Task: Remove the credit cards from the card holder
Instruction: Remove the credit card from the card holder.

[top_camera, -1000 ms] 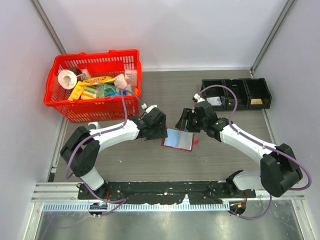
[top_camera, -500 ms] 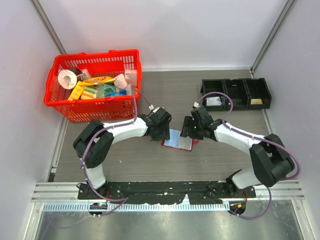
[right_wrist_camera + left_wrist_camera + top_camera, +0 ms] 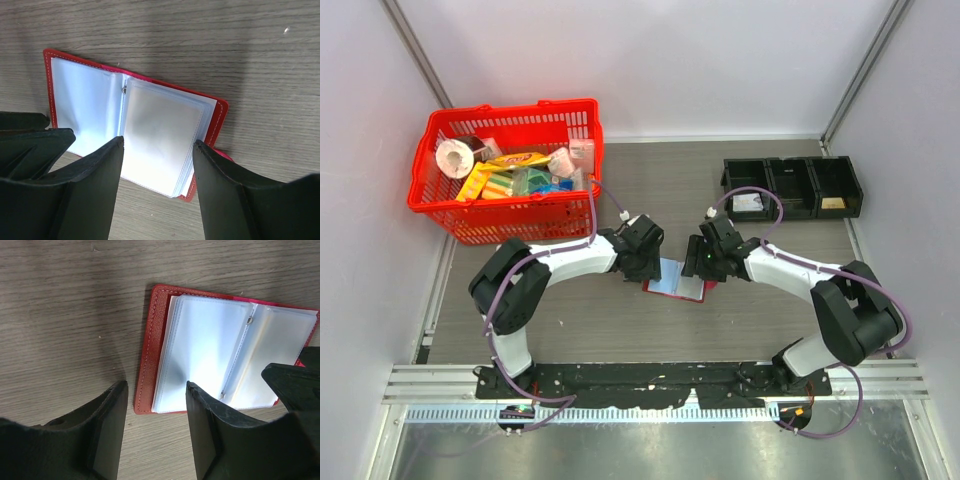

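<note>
The card holder (image 3: 677,280) lies spread open on the table, with a red cover and pale blue plastic pockets facing up. My left gripper (image 3: 646,262) stands open at its left edge; in the left wrist view the left gripper (image 3: 156,390) straddles the red border of the card holder (image 3: 210,345). My right gripper (image 3: 705,262) is open over the right side; in the right wrist view the right gripper (image 3: 158,143) brackets the stack of pockets of the card holder (image 3: 160,125). Whether credit cards sit in the pockets I cannot tell. A pale card (image 3: 750,202) and a tan card (image 3: 833,203) lie in the black bins.
A row of three black bins (image 3: 792,187) stands at the back right. A big red basket (image 3: 505,180) full of packets and rolls sits at the back left. Each wrist view shows the other gripper's black fingers (image 3: 295,385) (image 3: 30,142) close by, across the holder.
Both grippers have come down onto the open card holder. The left jaws have narrowed. The holder has stayed in place.
</note>
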